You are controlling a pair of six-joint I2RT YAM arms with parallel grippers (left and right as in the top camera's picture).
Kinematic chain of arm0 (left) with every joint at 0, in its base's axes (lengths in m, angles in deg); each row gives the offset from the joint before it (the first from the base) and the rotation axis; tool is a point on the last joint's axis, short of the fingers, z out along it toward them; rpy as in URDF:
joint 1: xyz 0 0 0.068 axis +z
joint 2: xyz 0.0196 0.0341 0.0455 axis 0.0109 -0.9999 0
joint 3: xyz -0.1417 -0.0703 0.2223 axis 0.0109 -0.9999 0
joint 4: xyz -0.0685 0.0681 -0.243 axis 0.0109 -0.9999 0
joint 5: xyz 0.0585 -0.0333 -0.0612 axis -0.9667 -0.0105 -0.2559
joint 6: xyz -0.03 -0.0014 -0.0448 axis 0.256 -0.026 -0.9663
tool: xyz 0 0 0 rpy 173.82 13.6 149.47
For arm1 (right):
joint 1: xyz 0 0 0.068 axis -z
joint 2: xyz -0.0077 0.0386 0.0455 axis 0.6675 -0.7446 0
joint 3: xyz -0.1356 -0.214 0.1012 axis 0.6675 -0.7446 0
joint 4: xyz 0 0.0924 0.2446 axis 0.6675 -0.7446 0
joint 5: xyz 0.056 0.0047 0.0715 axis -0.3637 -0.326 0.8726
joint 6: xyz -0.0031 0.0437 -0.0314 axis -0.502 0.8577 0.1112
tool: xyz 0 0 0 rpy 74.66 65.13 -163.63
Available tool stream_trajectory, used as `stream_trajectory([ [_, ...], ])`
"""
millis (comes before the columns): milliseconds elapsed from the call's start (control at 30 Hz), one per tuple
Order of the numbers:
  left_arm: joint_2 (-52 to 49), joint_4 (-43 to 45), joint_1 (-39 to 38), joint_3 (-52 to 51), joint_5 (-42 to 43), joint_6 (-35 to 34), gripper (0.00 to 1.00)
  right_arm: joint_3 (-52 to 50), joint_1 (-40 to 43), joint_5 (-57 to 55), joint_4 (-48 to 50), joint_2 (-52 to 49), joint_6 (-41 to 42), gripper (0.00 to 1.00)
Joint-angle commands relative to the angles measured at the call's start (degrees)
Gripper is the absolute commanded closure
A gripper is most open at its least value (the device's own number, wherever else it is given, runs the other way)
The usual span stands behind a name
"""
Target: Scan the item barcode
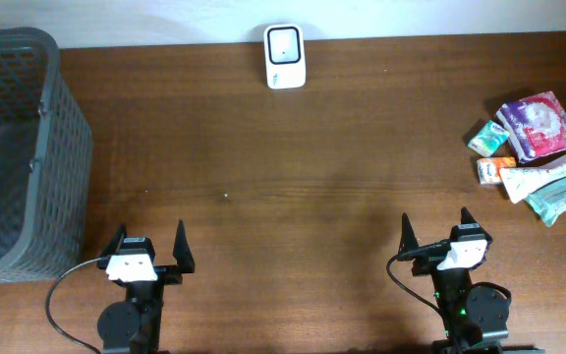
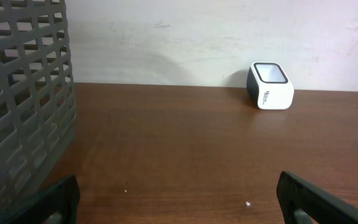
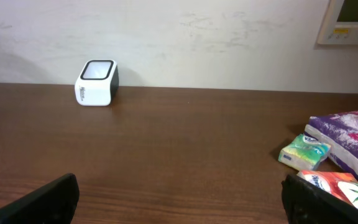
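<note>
Overhead, the white box-shaped barcode scanner [image 1: 285,56] sits at the far edge of the brown wooden worktop [image 1: 293,167], window up to read items; the cluster of small colourful packets [image 1: 534,126] lies far right, nearest the right jaws; the left jaws and right jaws both stand wide open, empty; from the left wrist, the dark grey mesh basket [image 2: 23,93] stands close at left, likely for scanned goods; from the right wrist, the packets lie ahead-right.

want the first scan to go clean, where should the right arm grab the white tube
Probably the middle of the white tube, from above with the right gripper, jaws across its narrow width. It lies flat, long axis roughly left to right, with the teal packet close along its near side.
</note>
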Motion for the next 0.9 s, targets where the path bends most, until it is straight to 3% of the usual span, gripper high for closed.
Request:
stream_trajectory([
  [0, 0.5, -0.3, -0.2, -0.2, -0.2, 0.9, 0.01, -0.5, 0.4, -0.5, -0.2, 0.4, 0.6, 0.01],
  [867, 0.5, -0.3, -0.2, -0.2, -0.2, 0.9, 0.01, -0.5, 0.4, -0.7, -0.2, 0.4, -0.7, 0.01],
])
